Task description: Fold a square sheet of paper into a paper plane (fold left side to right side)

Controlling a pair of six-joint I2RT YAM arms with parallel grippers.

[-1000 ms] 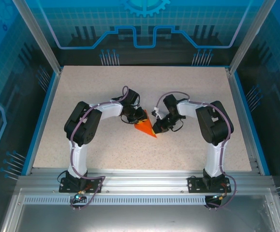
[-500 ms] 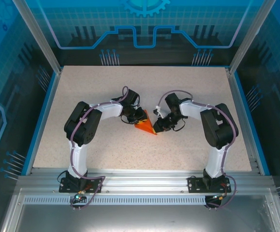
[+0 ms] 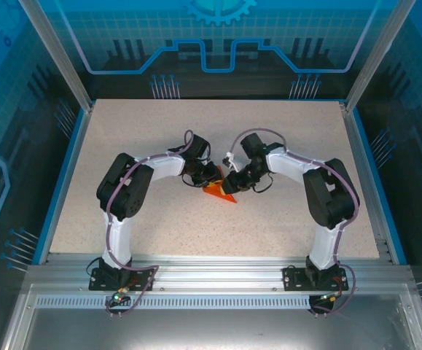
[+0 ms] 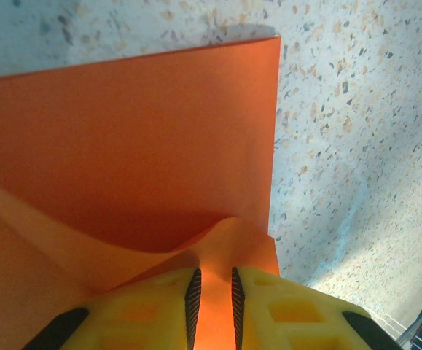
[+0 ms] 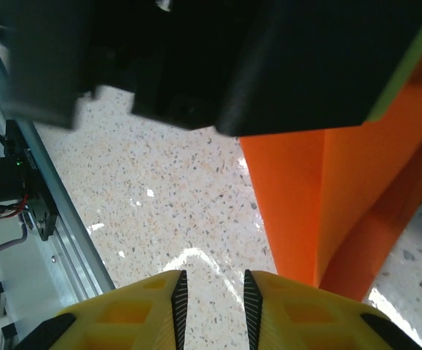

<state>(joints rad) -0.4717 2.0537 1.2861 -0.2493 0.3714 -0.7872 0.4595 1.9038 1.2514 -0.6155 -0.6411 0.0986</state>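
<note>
The orange-red sheet of paper [image 3: 219, 192] lies mid-table, folded into a pointed wedge with its tip toward the near side. My left gripper [image 3: 208, 177] is at its far edge. In the left wrist view a raised flap of the paper [image 4: 130, 138] is between the yellow fingers [image 4: 298, 310], but this gripper [image 4: 214, 306] is part open. My right gripper [image 3: 233, 183] sits at the paper's right side. Its jaws [image 5: 212, 299] stand slightly apart over bare table, and the folded paper [image 5: 305, 204] lies just to their right.
The speckled table [image 3: 283, 131] is bounded by a blue rim and clear enclosure walls. The left gripper's black body [image 5: 269, 58] hangs close in front of the right wrist camera. The aluminium base rail [image 3: 211, 266] runs along the near edge.
My right gripper has opened and shifted left and slightly away, closer to the left gripper. The paper looks more bunched up and shorter. The left arm has stayed put.
</note>
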